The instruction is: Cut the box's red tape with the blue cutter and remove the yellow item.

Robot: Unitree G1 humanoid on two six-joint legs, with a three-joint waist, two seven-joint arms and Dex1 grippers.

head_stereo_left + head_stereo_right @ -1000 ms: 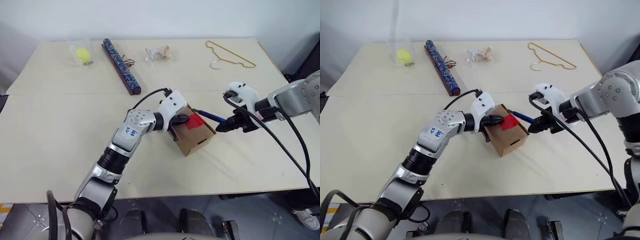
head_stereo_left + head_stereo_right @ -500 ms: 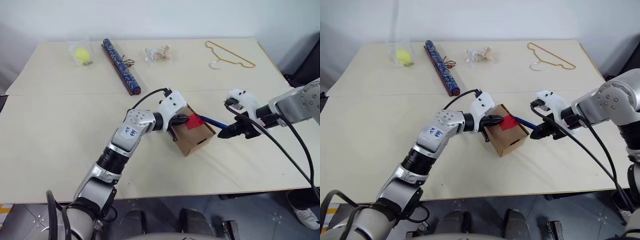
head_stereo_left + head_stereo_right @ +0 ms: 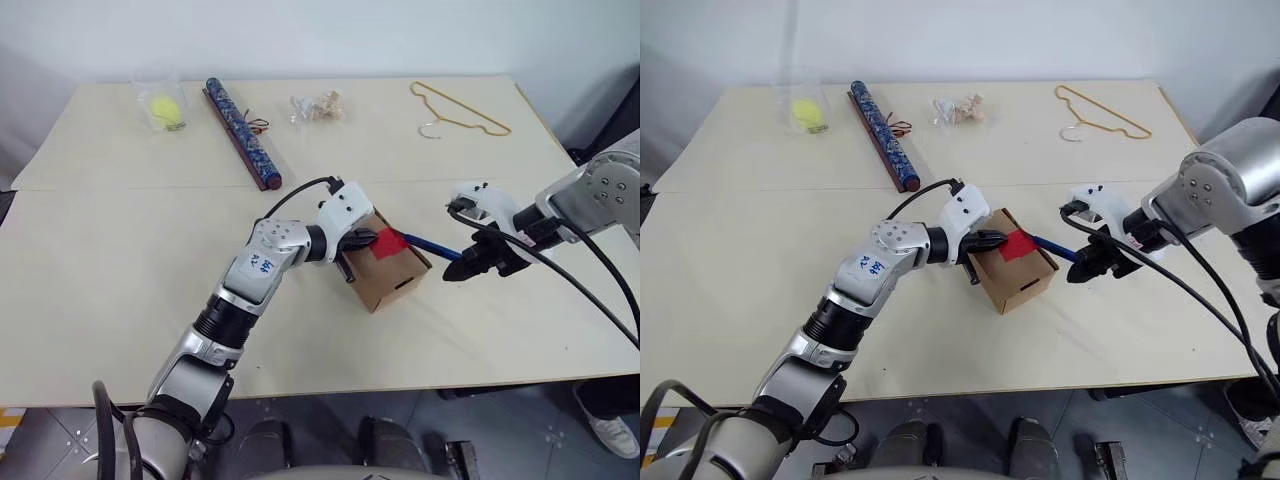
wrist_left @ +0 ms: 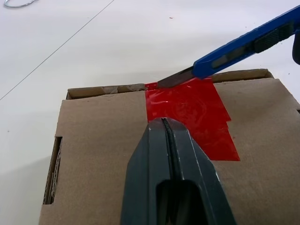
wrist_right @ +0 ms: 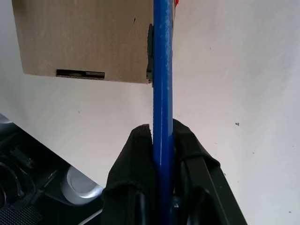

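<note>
table (image 3: 120, 260): carries the box near its middle; a dark patterned tube, a bagged ball, a small clear packet and a wire hanger lie along the far side, well apart from the work.
box (image 3: 385, 275): sits tilted on the table between the two arms, flaps closed, nothing lifted or folded back.
left gripper (image 4: 165, 123): jaws clenched with nothing between them, tip pressed on the box top just beside the tape; my reading is that it steadies the box.
right gripper (image 5: 161, 133): jaws grasping the cutter by its rear end, off the box's right side.
cutter (image 3: 430, 243): held slanting toward the box, its grey blade tip resting at the far edge of the tape where the flap meets the box rim.
tape (image 4: 194, 115): looks whole across the flap seam; no slit visible.
yellow item: cannot tell where it is; presumably inside the closed box.
done: cutter picked up, box braced, blade brought to the tape.
left: slice through the tape, open the flaps, take the yellow item out.
</note>
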